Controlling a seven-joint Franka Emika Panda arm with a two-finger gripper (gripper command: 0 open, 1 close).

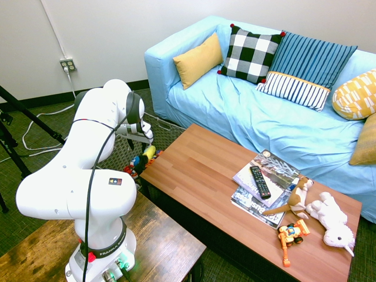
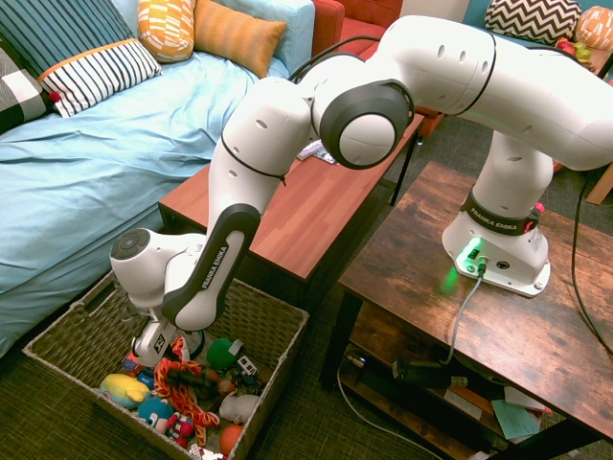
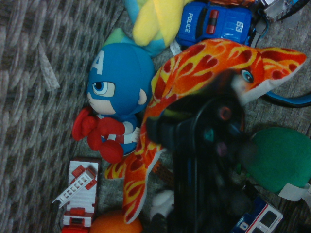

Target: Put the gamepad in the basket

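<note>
The gripper (image 2: 161, 356) hangs low inside the basket (image 2: 278, 331), wrist pointing down, right above the heap of toys that fills the basket's near end. In the second exterior view the arm's last link and a tag on the hand cover the fingers, and the first exterior view hides them behind the arm, so I cannot tell whether they are spread or closed.

The gamepad (image 3: 204, 145) shows in the wrist view as a dark, blurred two-horned shape rising from the picture's lower edge, close under the camera, with small round coloured buttons on its face. It lies across an orange-and-yellow flame-patterned plush fish (image 3: 194, 73); whether it is still held I cannot tell. It is within the basket's walls, directly below the tool.

Around the gripper's patch: a blue masked hero doll (image 3: 114, 102) with red gloves lies just beside the fish, a red-and-white fire truck (image 3: 77, 191) lies past the doll against the woven floor, a blue police car (image 3: 214, 22) sits beyond the fish's head, and a green plush (image 3: 279, 158) touches the gamepad's far side. A yellow-and-pale-blue soft toy (image 3: 153, 24) lies next to the police car.
</note>
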